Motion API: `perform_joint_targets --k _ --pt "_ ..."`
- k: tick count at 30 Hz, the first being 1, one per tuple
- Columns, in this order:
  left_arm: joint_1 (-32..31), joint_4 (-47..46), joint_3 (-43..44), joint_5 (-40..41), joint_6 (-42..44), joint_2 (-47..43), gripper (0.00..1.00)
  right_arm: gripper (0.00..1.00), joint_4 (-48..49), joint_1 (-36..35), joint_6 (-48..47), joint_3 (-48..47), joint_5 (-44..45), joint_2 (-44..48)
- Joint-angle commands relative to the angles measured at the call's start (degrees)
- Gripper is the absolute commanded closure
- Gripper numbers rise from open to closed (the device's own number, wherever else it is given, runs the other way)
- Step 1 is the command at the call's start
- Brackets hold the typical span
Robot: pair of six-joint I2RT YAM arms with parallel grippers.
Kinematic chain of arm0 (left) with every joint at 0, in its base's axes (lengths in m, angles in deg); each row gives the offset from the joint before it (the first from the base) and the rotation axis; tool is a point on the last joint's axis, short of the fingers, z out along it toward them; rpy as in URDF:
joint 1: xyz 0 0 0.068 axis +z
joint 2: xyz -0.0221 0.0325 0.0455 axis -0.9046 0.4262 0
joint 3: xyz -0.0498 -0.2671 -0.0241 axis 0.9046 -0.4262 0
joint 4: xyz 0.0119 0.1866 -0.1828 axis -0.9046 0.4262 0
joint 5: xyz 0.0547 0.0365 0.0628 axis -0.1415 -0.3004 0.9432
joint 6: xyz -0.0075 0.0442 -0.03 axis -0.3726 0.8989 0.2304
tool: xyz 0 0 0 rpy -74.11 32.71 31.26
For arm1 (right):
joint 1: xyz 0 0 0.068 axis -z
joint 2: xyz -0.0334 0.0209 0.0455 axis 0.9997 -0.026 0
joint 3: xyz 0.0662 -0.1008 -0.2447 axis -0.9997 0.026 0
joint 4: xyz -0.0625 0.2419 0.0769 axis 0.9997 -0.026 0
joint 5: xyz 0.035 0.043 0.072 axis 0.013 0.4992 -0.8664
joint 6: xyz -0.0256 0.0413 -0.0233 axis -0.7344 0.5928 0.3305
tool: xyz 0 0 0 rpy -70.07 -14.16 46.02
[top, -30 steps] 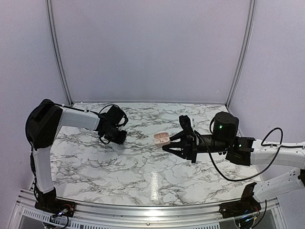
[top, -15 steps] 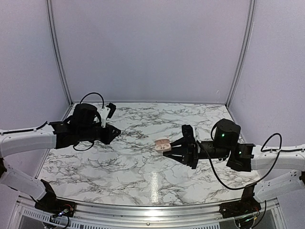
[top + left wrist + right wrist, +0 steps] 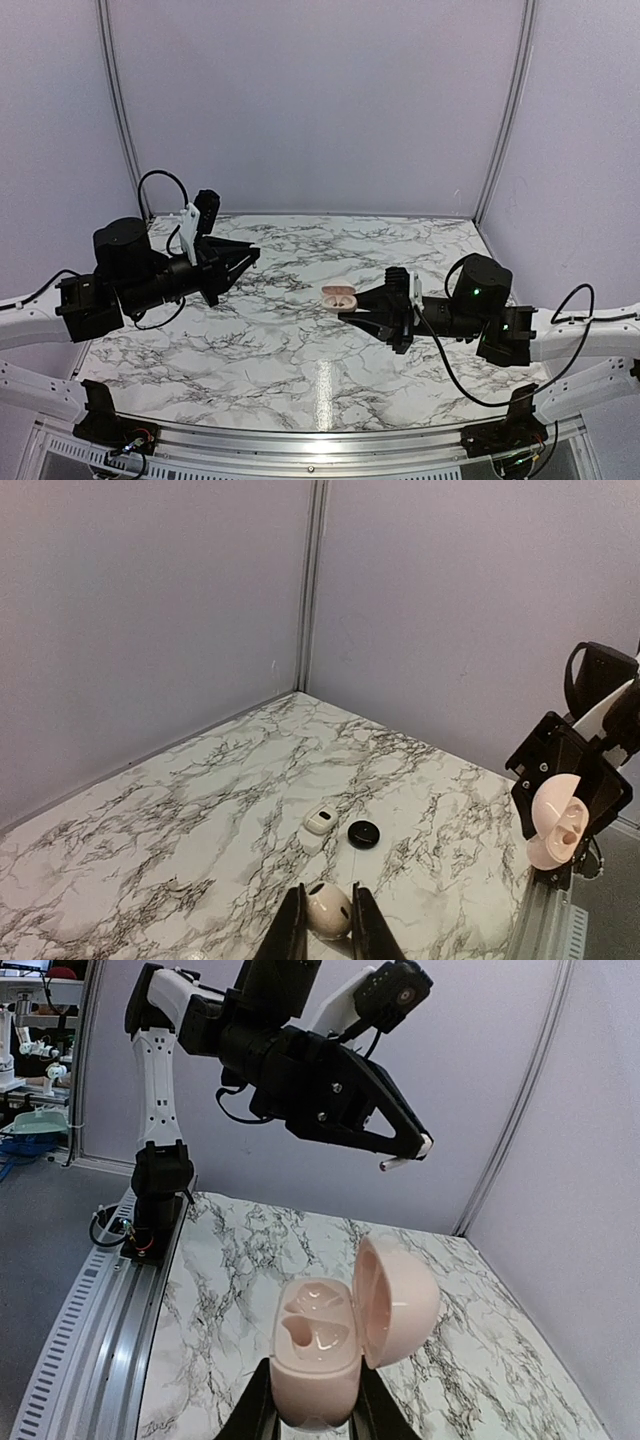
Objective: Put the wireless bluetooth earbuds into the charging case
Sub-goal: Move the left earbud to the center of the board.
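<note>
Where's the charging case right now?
Top view, near centre: the charging case sits open in the right gripper, above the table; the left gripper hangs apart to its left.

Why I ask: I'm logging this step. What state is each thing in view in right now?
charging case: lid open, both sockets empty, held above the table.
right gripper: shut on the charging case.
left gripper: raised, shut on a pale earbud-like piece.
white squarish piece: lying on the table.
black puck: lying flat beside the white squarish piece.
</note>
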Motion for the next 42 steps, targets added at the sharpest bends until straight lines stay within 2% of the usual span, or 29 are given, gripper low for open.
perform_joint_targets --k 1,4,7,14,25,38,42 --pt "-0.1 3.8 0.4 6.6 -0.1 2.7 1.00 1.00 0.7 -0.6 0.4 -0.9 0.9 0.2" --pt "0.0 16.6 4.3 1.3 -1.4 8.7 0.99 1.00 -0.8 -0.6 1.7 -0.4 1.0 1.1" --pt "0.0 24.2 4.8 -4.3 -4.0 12.6 0.99 1.00 -1.3 -0.5 3.3 0.6 1.5 2.1" --pt "0.0 38.6 6.7 -4.6 -8.3 22.7 0.98 1.00 -2.1 -0.6 5.0 1.2 1.6 2.2" --pt "-0.2 44.1 7.5 0.0 -5.8 31.8 0.94 1.00 -2.0 -0.6 5.5 1.4 1.1 1.3" --pt "-2.6 47.8 10.1 -4.9 0.6 36.7 0.87 1.00 -2.7 -0.5 5.3 1.3 1.2 1.6" --pt "-3.9 48.7 11.2 -3.7 4.4 38.3 0.85 1.00 -2.9 -0.5 5.4 1.2 1.1 1.7"
